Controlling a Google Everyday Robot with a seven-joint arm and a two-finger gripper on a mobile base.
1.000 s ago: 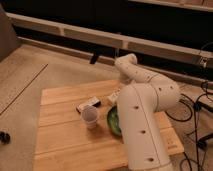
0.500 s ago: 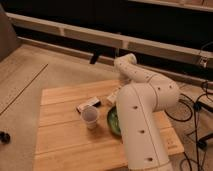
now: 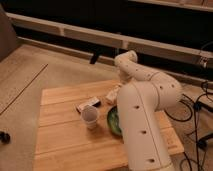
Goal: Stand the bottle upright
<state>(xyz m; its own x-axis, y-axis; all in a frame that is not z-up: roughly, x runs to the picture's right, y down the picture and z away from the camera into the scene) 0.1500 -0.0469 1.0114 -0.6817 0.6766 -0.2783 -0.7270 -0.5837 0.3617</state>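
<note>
The bottle on the wooden table [image 3: 65, 145] has shifted slightly since a second ago, and the arm [image 3: 145, 107] has begun to rise slightly; the gripper [image 3: 119, 89] has drawn closed. Its fingers are pressed together, low at the arm's tip near the table's far edge. Whether they pinch anything cannot be told, as the wrist hides them.

The bottle [image 3: 113, 94] lies on its side right there, touching the arm's tip and close to the far edge. Just left of it lies the flat black-and-white box [image 3: 88, 104]. The translucent cup [image 3: 90, 118] stands upright in front of the box, and the green bowl [image 3: 114, 121] sits just beside the cup, half hidden behind the arm.

Bare wood stretches wide along the left edge and across the front left. The right side is filled by the arm's thick white column, which rises from the front right corner, bends back and left over the table, then folds down at a rounded joint toward the bottle.
</note>
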